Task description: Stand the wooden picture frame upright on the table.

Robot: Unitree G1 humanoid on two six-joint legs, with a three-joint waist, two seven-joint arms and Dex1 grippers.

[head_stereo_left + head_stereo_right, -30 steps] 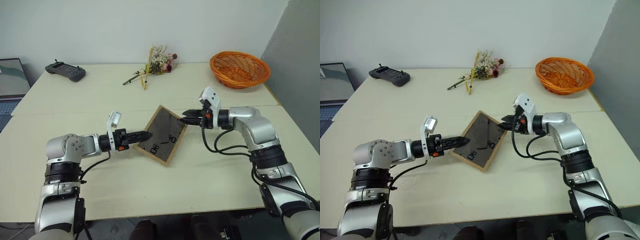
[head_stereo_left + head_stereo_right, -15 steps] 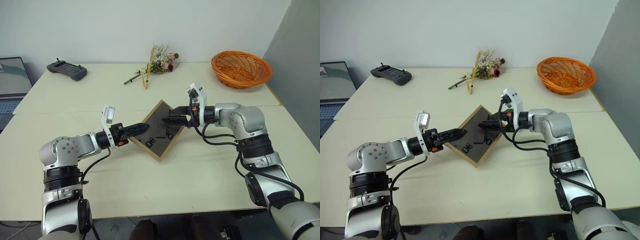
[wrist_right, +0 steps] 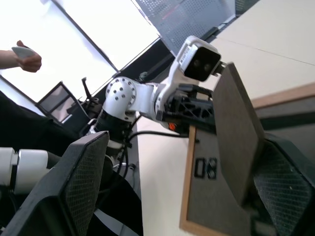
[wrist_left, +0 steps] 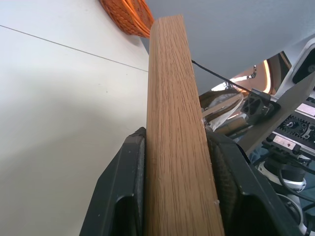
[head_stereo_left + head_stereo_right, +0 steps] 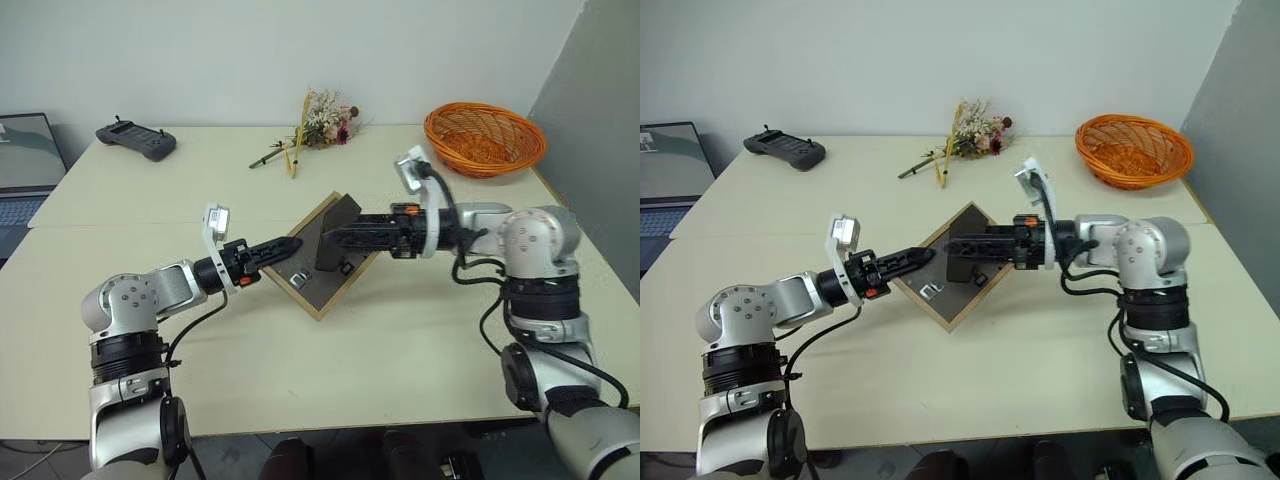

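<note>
Gripping the wooden picture frame [image 5: 322,262] by its edge, the left gripper [image 5: 287,246] holds it tilted, back up, near the middle of the table [image 5: 400,340], just in front of the seam. The right gripper [image 5: 335,238] is spread wide around the fold-out stand [image 5: 336,232], one finger touching it.

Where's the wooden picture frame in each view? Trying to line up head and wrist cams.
Left eye: wooden picture frame at centre, between both grippers.
Right eye: centre, slightly left of middle.
Left wrist: its light-wood edge runs up the middle, clamped between the fingers.
Right wrist: lower right, dark back with the stand folded out.
Shared landmark: orange basket, also in the left wrist view.
</note>
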